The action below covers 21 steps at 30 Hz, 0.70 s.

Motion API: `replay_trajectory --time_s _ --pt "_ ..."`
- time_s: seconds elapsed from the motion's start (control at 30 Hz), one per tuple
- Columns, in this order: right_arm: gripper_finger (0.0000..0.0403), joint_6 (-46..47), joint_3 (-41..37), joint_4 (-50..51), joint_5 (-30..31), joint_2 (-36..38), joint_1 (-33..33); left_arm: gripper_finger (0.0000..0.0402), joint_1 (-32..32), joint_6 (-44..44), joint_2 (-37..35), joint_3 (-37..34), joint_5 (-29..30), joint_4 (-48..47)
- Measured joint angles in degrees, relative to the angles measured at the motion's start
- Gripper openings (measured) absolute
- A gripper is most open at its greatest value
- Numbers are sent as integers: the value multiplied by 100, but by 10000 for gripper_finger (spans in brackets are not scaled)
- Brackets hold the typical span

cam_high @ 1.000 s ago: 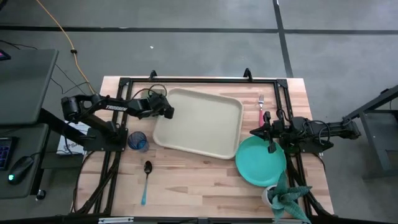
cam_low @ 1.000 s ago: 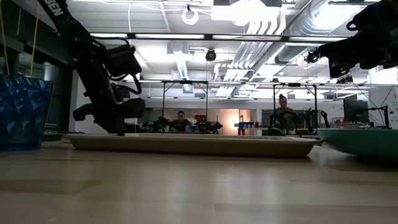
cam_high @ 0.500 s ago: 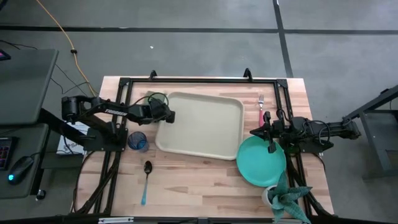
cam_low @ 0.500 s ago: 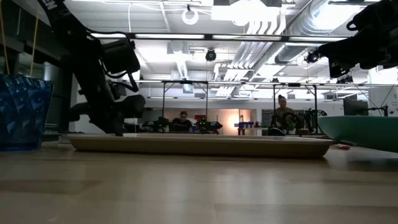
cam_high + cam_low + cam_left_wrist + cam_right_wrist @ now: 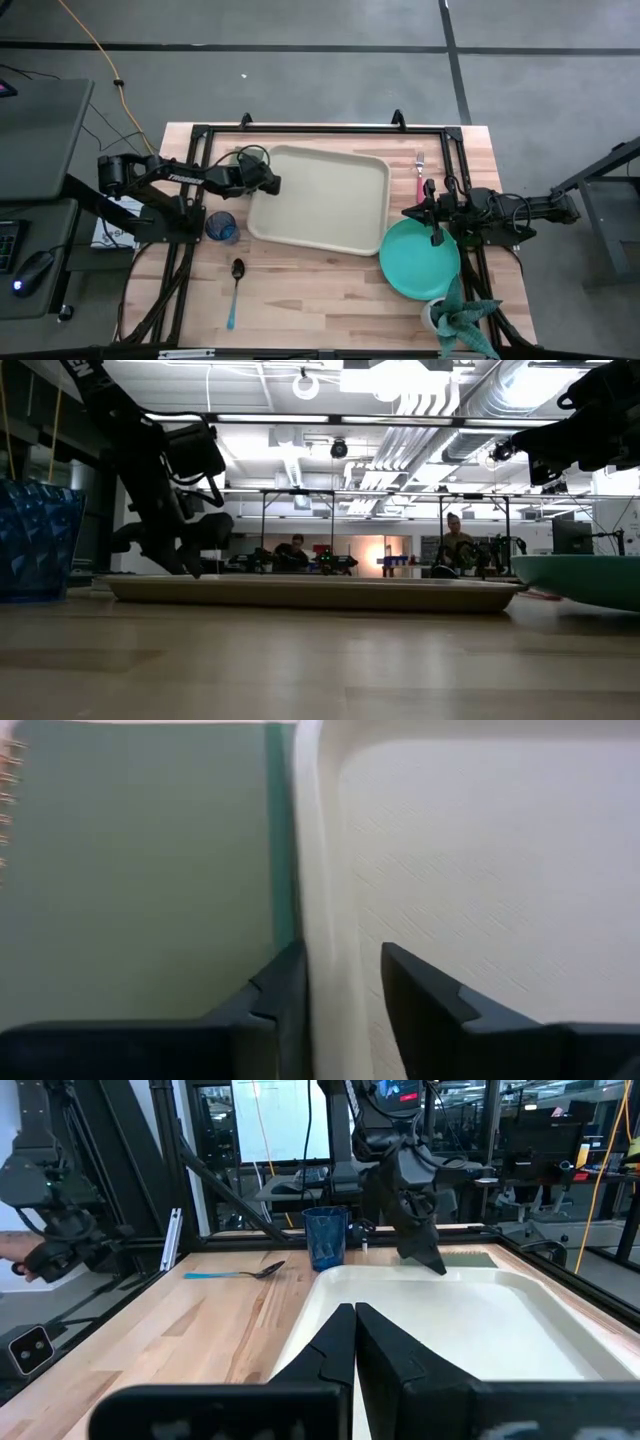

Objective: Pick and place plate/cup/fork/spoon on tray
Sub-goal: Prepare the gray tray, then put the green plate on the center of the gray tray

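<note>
Now, step: positioning the tray (image 5: 320, 200), no tableware loaded yet.
Left gripper (image 5: 340, 985): jaws parted astride tray rim.
Right gripper (image 5: 355, 1342): closed, empty.
Next: fetch the plate (image 5: 418, 262).

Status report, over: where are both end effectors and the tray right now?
Left end effector astride the tray rim, fingers parted. Right end effector shut, hovering by the plate. Tray bare; cup, spoon, fork on the table.
</note>
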<state>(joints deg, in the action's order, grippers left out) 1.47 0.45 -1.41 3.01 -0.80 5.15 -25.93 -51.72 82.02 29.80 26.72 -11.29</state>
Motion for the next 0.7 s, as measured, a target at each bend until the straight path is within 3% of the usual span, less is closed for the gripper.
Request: replay_trajectory --time_s 0.37,0.7 --pt "0 0 1 -1 0 2 0 144 386 -83 -40 4 -237 140" --pt "0 0 2 -2 0 0 0 145 -179 595 -452 15 493 136"
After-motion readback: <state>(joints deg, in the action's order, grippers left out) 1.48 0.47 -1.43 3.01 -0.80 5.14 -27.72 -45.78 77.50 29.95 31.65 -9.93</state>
